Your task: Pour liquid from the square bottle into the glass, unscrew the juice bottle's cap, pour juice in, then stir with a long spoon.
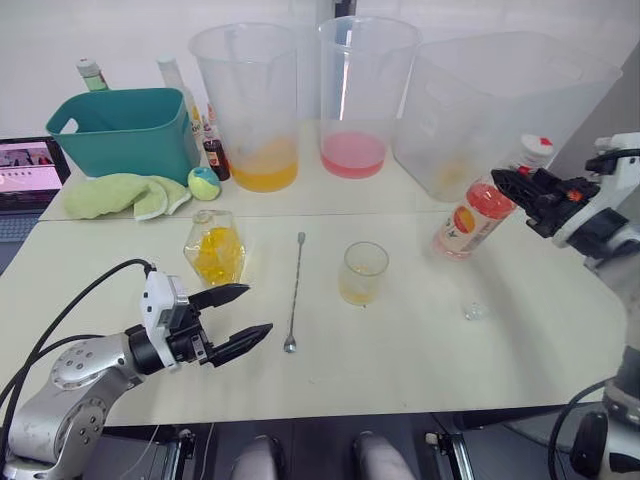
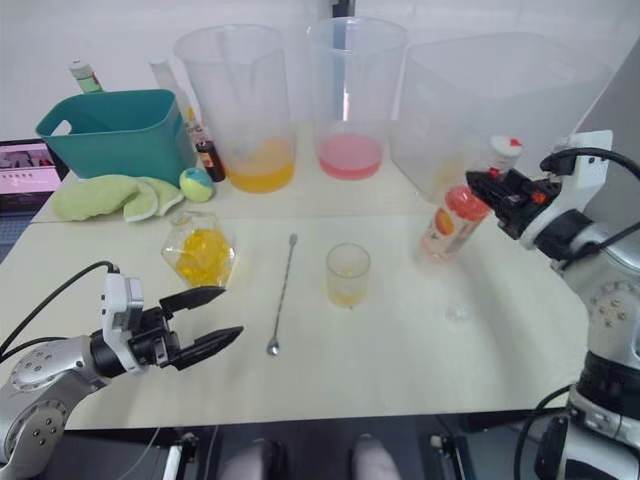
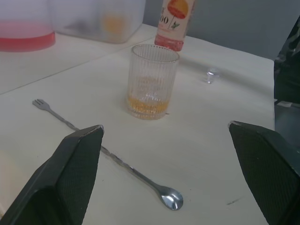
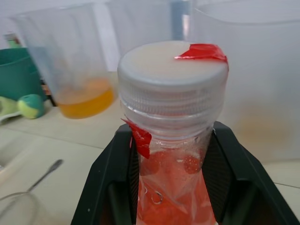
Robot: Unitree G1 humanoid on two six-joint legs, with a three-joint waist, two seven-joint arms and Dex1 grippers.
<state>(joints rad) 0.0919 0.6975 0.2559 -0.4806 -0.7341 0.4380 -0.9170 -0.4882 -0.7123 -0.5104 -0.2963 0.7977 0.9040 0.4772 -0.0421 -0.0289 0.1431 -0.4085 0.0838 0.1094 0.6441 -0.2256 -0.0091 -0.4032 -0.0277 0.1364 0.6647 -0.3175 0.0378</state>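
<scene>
Pale cream table (image 1: pixel 420 370), plain white wall (image 1: pixel 120 30) behind, soft even light

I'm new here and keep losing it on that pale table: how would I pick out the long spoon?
Start at the two tall plastic buckets at the back of the table. In front of them lies the long spoon, between the square bottle and the glass. It is the one thin silver rod lying flat.

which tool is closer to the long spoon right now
Left. The left tool hovers open just beside the long spoon; the right tool is across the table, gripping the juice bottle.
</scene>
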